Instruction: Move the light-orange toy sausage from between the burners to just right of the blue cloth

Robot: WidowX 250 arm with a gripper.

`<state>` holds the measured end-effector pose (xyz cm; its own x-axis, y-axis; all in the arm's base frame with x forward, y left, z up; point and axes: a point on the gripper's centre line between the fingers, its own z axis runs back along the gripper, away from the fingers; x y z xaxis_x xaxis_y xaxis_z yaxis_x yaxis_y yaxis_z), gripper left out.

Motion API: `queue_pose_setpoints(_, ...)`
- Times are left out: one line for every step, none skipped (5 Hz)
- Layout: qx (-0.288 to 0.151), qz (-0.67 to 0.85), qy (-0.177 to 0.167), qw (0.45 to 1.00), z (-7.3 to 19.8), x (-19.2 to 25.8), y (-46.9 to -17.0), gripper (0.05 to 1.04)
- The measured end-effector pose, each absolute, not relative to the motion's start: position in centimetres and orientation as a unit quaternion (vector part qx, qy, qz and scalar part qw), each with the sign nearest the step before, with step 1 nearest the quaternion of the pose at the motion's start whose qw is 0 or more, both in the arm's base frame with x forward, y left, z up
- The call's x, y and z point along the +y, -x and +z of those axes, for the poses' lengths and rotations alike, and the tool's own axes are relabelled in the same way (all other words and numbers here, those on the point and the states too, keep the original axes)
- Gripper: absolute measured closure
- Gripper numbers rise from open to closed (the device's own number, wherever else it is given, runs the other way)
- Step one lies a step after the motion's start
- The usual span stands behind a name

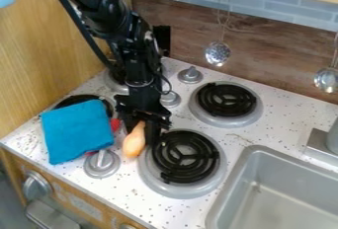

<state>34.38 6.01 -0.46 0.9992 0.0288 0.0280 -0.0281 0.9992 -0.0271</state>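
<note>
The gripper (143, 118) hangs low over the stove top, just left of the front burner. At its lower end is an orange, rounded toy (134, 142), narrow at the top and wider at the bottom, its narrow end right at the gripper. Whether it is gripped or merely touched, I cannot tell. A blue cloth (78, 132) lies to the left, partly over a burner, with something red (115, 125) showing at its right edge.
Close on the right is the front black coil burner (186, 157); another coil burner (226, 99) sits behind it. Grey knobs (102, 164) stand up from the counter. A metal sink (259, 150) occupies the lower right. Ladles (218, 54) hang along the back wall.
</note>
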Motion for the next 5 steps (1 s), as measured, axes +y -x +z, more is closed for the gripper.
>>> queue_pose_setpoints(-0.016, 0.011, 0.011, 1.000, -0.6, 6.0, -34.4, 0.466)
queue_pose_setpoints(-0.020, 0.020, 0.005, 1.000, -0.5, 6.2, -34.6, 0.221)
queue_pose_setpoints(-0.016, 0.020, 0.014, 1.000, -0.2, 5.8, -34.8, 0.111)
queue_pose_setpoints(-0.074, -0.003, 0.021, 0.997, 4.2, 5.2, -35.3, 0.089)
queue_pose_setpoints(-0.134, -0.042, 0.071, 0.987, 9.6, 4.7, -33.8, 0.087)
